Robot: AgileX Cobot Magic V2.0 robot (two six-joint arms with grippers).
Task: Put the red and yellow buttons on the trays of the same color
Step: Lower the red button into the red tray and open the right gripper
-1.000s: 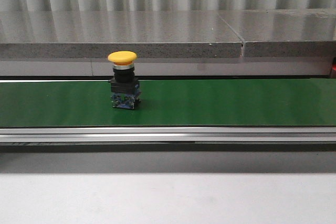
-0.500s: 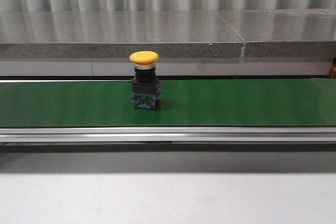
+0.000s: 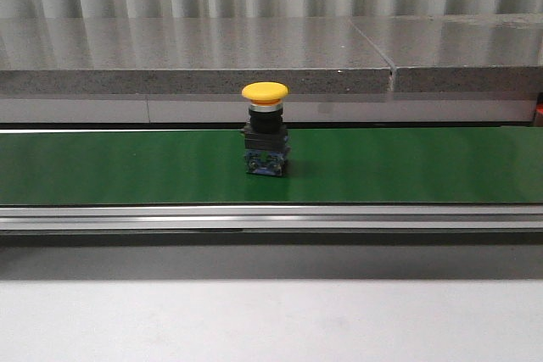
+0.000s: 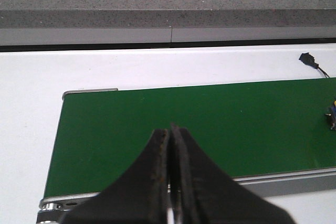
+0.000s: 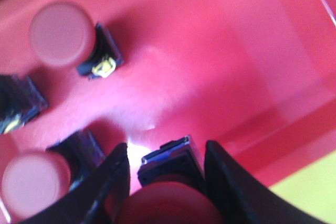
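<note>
Standing mid-frame on the green belt point(image 3: 407, 167) was a yellow button point(image 3: 265, 129). Left gripper point(image 4: 169, 140) was clenched, empty; right gripper point(image 5: 165, 166) grasped a red button point(image 5: 168, 182) over the red tray point(image 5: 220, 51).

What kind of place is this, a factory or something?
Probably a mock sorting line in a lab rather than a real factory: a yellow push button rides a green conveyor belt, and red buttons sit in a red tray.
</note>
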